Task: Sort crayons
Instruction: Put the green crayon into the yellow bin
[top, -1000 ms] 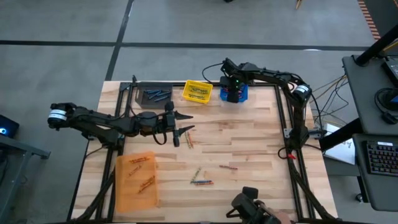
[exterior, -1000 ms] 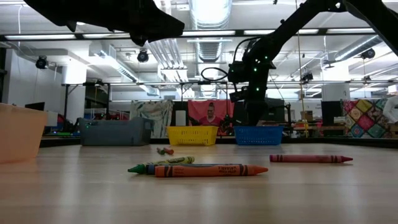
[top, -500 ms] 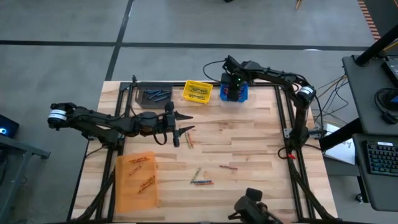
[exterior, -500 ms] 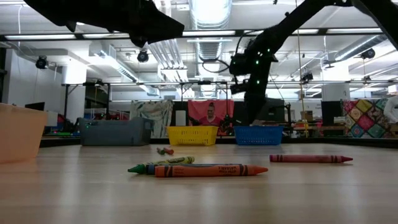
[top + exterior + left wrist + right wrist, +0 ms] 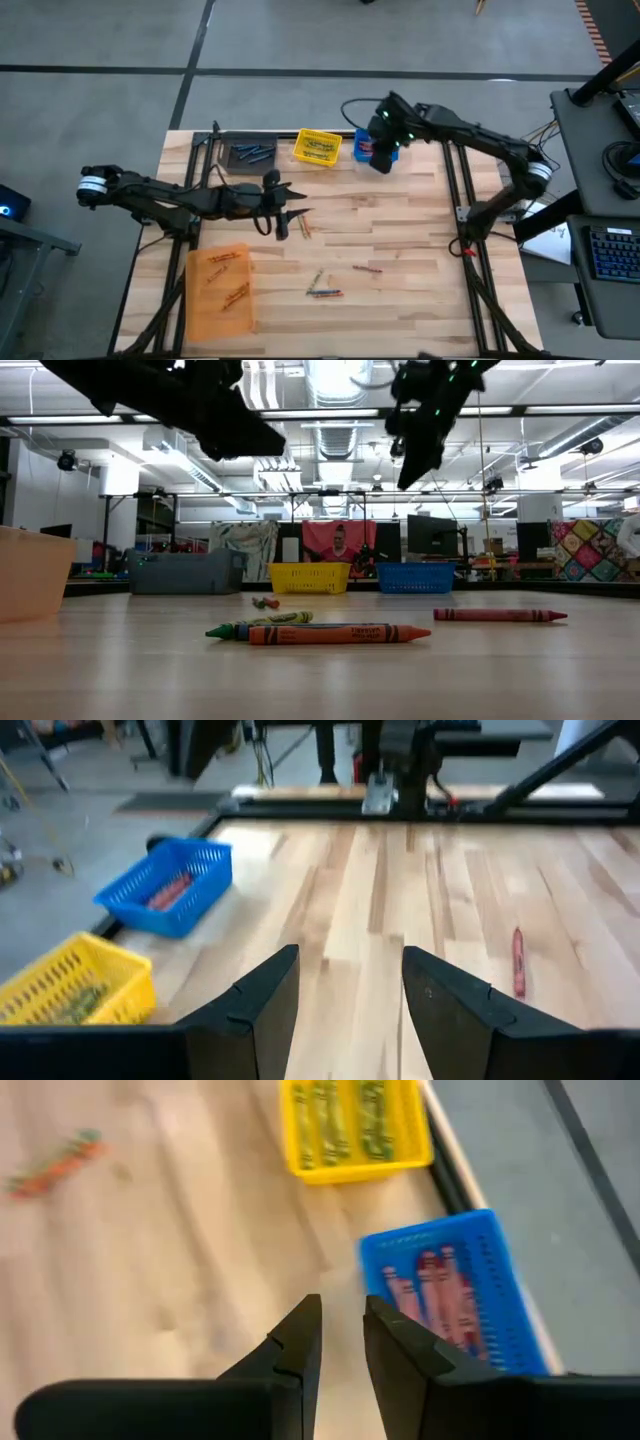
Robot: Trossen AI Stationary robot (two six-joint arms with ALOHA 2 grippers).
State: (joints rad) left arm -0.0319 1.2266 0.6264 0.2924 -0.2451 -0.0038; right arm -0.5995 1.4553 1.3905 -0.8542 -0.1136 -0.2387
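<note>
Crayons point(image 5: 324, 291) loose on the table, between drop-off and next pick.
We see the left gripper point(image 5: 292, 214) partly open, empty, just left of two crayons; right gripper point(image 5: 338, 1342) slightly parted, empty, above the blue bin point(image 5: 455, 1285). We'd next lower the left one.

Overhead looks straight down, low looks level across the table point(image 5: 400, 230); both apparently share the blue bin point(image 5: 416, 577).

The right tool point(image 5: 340, 1342) hangs above the wooden surface point(image 5: 180, 1260), its two dark fingers a little apart with nothing between them. Beyond them a blue bin point(image 5: 500, 1270) holds red crayons point(image 5: 440, 1295); a yellow bin point(image 5: 415, 1125) holds green crayons point(image 5: 330, 1115).
</note>
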